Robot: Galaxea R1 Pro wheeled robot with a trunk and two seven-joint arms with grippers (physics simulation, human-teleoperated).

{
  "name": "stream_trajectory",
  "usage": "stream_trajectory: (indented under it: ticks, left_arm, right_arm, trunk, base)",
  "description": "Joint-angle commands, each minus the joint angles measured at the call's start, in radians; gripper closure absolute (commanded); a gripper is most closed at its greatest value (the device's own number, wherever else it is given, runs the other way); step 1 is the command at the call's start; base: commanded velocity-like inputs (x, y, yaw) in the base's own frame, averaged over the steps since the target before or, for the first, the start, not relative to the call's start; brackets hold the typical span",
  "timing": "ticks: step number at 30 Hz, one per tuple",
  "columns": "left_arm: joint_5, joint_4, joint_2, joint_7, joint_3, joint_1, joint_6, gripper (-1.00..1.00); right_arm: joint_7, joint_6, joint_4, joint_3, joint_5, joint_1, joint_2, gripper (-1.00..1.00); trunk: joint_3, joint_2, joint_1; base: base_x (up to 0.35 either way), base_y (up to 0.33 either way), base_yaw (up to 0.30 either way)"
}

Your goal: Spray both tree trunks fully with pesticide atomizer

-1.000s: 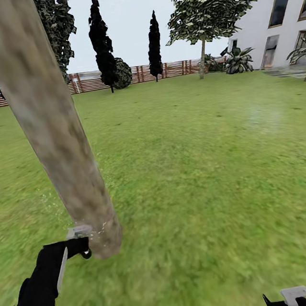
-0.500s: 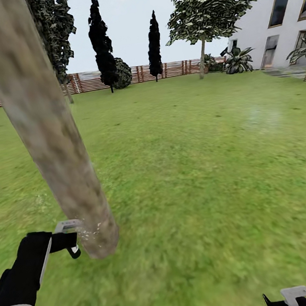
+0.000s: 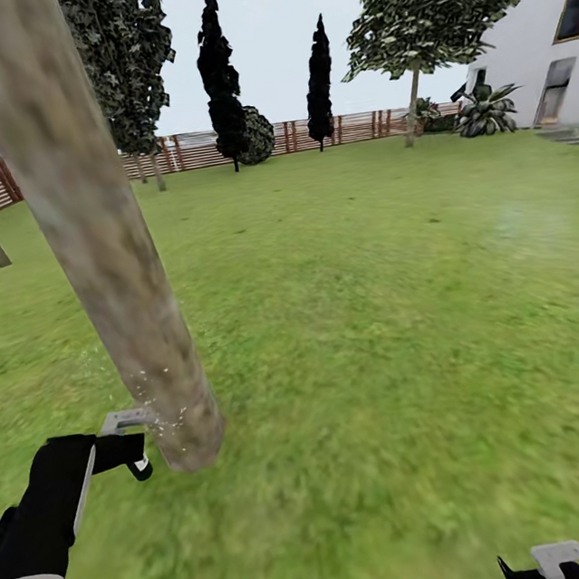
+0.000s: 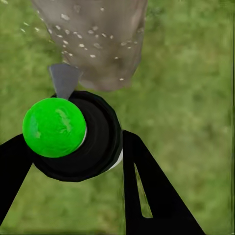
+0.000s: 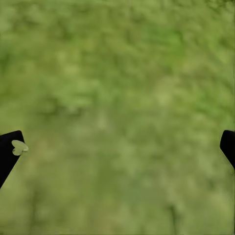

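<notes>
Pesticide atomizer [image 4: 73, 134] beside speckled tree trunk [image 3: 103, 259]

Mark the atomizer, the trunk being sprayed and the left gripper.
atomizer [image 4: 55, 127]: left wrist view, on its green cap.
trunk [image 3: 142, 345]: head view, on the lower bark.
left gripper [image 4: 73, 161]: left wrist view, between its two black fingers, shut on the atomizer.

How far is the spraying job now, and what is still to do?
Done: the atomizer is off the grass, shut in the left gripper. In hand: its nozzle points at the base of the near trunk, where white specks dot the bark low down; the upper trunk looks bare. Left: the rest of this trunk and the second tree by the fence. The right gripper is open over grass.
</notes>
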Motion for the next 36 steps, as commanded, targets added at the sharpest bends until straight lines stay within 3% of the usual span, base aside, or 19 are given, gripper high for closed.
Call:
stream_trajectory:
  ticks: [1, 14, 28, 36]
  left_arm:
    - [-0.003, 0.0, -0.003, 0.0, 0.0, -0.001, -0.001, 1.0]
    - [-0.004, 0.0, -0.008, 0.004, 0.0, -0.004, -0.001, 1.0]
    - [-0.012, 0.002, -0.008, 0.01, -0.001, 0.005, 0.021, 1.0]
    - [-0.013, 0.017, -0.005, 0.039, -0.008, 0.006, 0.016, 1.0]
  right_arm:
    - [0.0, 0.0, 0.0, 0.0, 0.0, 0.0, 0.0, -1.0]
    - [0.0, 0.0, 0.0, 0.0, 0.0, 0.0, 0.001, -1.0]
    - [0.002, 0.0, 0.0, 0.0, 0.0, 0.0, 0.001, -1.0]
    - [0.002, 0.0, 0.0, 0.0, 0.0, 0.0, -0.001, -1.0]
  trunk:
    - [0.0, 0.0, 0.0]
    - [0.0, 0.0, 0.0]
    - [0.0, 0.0, 0.0]
    - [0.0, 0.0, 0.0]
  base:
    - [0.171, -0.228, 0.276]
    - [0.129, -0.241, 0.11]
    - [0.119, -0.259, 0.263]
    - [0.176, -0.245, 0.021]
